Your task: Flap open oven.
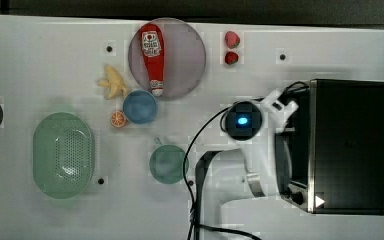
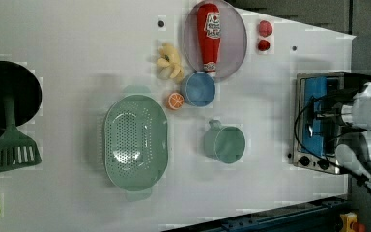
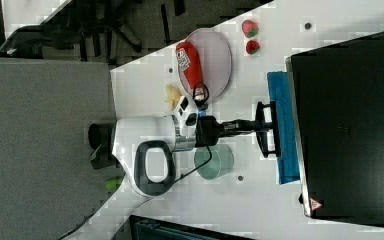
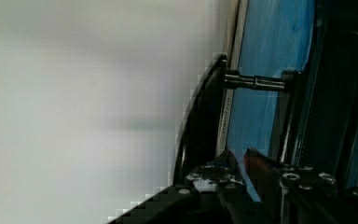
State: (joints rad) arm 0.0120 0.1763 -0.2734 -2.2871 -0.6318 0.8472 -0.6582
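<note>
The claw (image 3: pixel 260 126) reaches the oven's (image 3: pixel 350 125) bar handle (image 3: pixel 268 129) and appears to clench it, with the fingers (image 4: pixel 235 163) narrowly parted. The oven sits at the right view's right on the white surface (image 1: pixel 40 65). A green mug (image 3: pixel 214 161) stands below the arm in the right view.

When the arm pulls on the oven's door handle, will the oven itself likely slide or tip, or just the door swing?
The oven is the largest, boxy item with a wide flat base, so it probably stays put. Its handle is a rigid bar standing off the blue door, so the door likely swings stiffly. The smooth white table could still allow slight sliding.
</note>
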